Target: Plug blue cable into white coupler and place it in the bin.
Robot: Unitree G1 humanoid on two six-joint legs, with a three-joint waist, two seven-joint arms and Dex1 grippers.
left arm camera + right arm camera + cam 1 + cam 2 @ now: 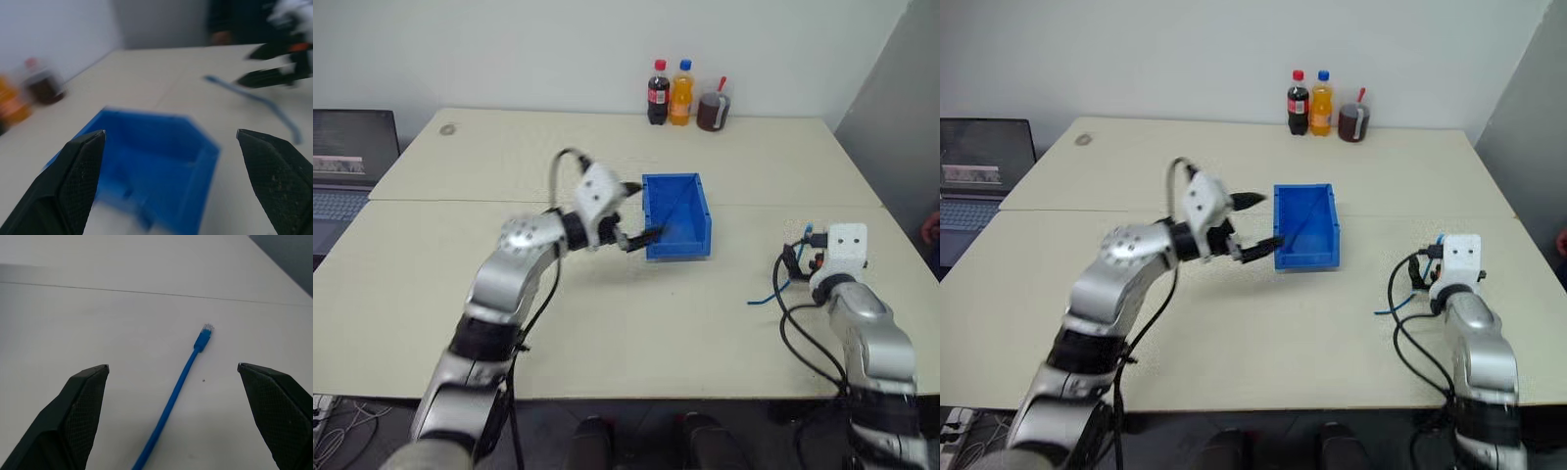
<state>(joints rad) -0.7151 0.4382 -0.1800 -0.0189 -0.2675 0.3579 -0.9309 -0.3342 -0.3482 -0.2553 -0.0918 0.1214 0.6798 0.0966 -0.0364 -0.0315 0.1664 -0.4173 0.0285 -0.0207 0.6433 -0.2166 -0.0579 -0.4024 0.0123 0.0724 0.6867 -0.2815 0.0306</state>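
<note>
The left arm reached forward and across the table (607,323), elbow bent, its wrist turned toward the robot's right so that the left gripper (639,212) pointed about level at the near left side of the bin (677,217). Its two black fingers (73,181) stood wide apart with nothing between them, and in the left wrist view the blue bin's open top lay just ahead of them. The bin sat near the middle of the table, beside the seam between the two tabletops. The right arm stretched straight forward on the robot's right, its white wrist housing raised just above the tabletop, with the right gripper (186,416) tilted slightly downward. Its fingers (78,416) were also fully spread and held nothing. The blue cable (181,387) lay flat on the table between those fingers, touching neither, its clear plug (207,327) pointing away from the gripper. Two drink bottles (682,95) and a cup of dark drink stood at the far edge of the table, well apart from both arms.
</note>
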